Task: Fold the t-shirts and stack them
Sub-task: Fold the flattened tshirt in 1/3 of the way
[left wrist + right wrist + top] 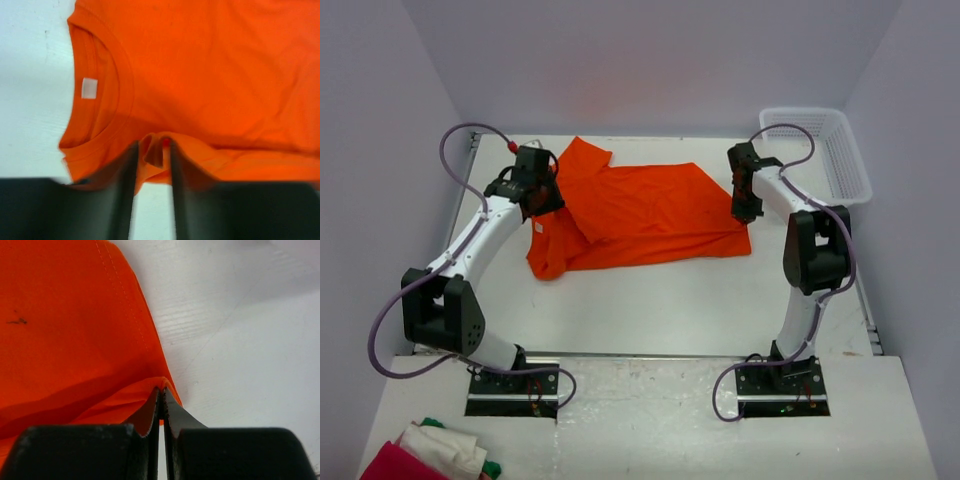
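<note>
The orange t-shirt (pixel 650 215) lies long-ways across the table (pixel 670 310) between both arms, with the left gripper (pixel 154 162) opening at its neck end and the right gripper (pixel 161 407) pinched tight on its far bottom corner.

Robotics lab test cell: a white table (pixel 660 300) is boxed in on three sides by bare pale walls (pixel 650 60). A left arm (pixel 480 245) and a right arm (pixel 815 250), white and black, stand on metal plates (pixel 513 390) at the table's near edge, with loose cables (pixel 380 330) looping from them. A white plastic basket (pixel 820 150) sits at the table's far right corner. An orange t-shirt (pixel 650 215) lies across the table's far half.
</note>
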